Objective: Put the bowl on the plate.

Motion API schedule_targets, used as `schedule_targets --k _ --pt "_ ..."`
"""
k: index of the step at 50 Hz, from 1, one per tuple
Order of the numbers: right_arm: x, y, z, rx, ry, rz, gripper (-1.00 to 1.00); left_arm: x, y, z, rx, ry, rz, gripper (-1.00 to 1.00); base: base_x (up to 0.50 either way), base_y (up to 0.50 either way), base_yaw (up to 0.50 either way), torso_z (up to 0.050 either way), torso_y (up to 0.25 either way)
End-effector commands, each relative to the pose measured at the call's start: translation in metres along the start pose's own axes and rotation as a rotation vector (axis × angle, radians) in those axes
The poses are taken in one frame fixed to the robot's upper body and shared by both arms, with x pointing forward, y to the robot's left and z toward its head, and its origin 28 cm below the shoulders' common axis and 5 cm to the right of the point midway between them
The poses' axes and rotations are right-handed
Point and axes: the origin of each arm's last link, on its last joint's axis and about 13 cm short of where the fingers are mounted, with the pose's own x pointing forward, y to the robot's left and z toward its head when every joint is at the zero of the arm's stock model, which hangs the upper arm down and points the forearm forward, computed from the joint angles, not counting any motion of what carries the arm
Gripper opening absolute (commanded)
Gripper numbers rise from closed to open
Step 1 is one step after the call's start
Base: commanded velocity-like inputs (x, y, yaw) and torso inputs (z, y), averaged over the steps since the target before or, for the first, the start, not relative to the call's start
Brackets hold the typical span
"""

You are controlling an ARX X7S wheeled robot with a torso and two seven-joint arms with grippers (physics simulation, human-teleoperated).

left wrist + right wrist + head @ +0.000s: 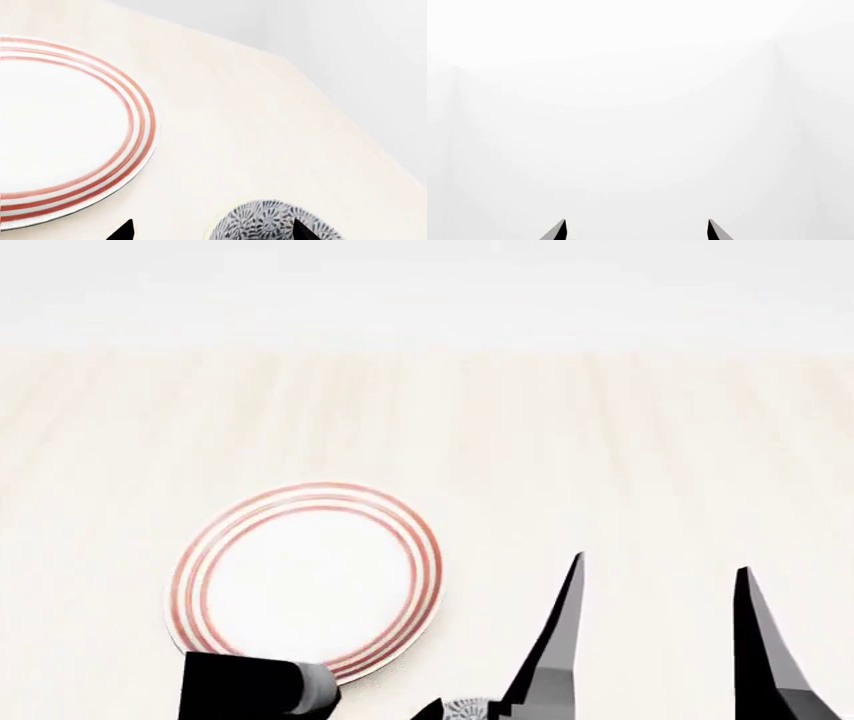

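The plate (67, 130), white with two red rings, lies flat on the pale table. In the head view the plate (304, 580) sits left of centre. The bowl (270, 222), white with a grey-blue floral pattern, shows only partly at the frame edge beside the plate, not touching it. My left gripper (213, 232) is open; one fingertip (301, 231) shows over the bowl, the other over bare table. Only a sliver of the bowl (467, 708) shows in the head view. My right gripper (661, 565) is open and empty, raised near the head camera. The right gripper (637, 231) faces blank white.
The pale wooden table (601, 440) stretches far back and to both sides. Its edge (347, 115) runs diagonally beyond the bowl in the left wrist view. Part of my left arm (247, 690) overlaps the plate's near rim in the head view.
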Motion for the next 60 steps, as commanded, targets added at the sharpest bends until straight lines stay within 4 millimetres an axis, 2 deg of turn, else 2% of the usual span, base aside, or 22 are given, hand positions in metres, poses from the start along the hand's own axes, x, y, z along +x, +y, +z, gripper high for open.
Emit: schedule_targets --k 1,12,36,60 --pt "0.0 -0.001 0.0 -0.013 -0.004 0.009 1.0 0.002 0.0 0.003 -0.043 -0.015 -0.009 1.0 0.0 0.0 0.0 0.0 0.0" --pt "0.0 0.0 0.0 -0.015 -0.001 0.018 1.0 0.003 -0.001 0.006 -0.058 0.018 0.009 1.0 0.0 0.0 0.0 0.0 0.0" --pt "-0.001 0.0 -0.002 -0.016 0.008 0.023 1.0 0.006 -0.001 -0.008 -0.049 0.115 0.016 1.0 0.0 0.0 0.0 0.0 0.0" --pt "-0.002 0.001 -0.002 -0.015 0.011 0.027 1.0 0.005 -0.002 -0.016 -0.01 0.133 0.013 1.0 0.0 0.0 0.0 0.0 0.0"
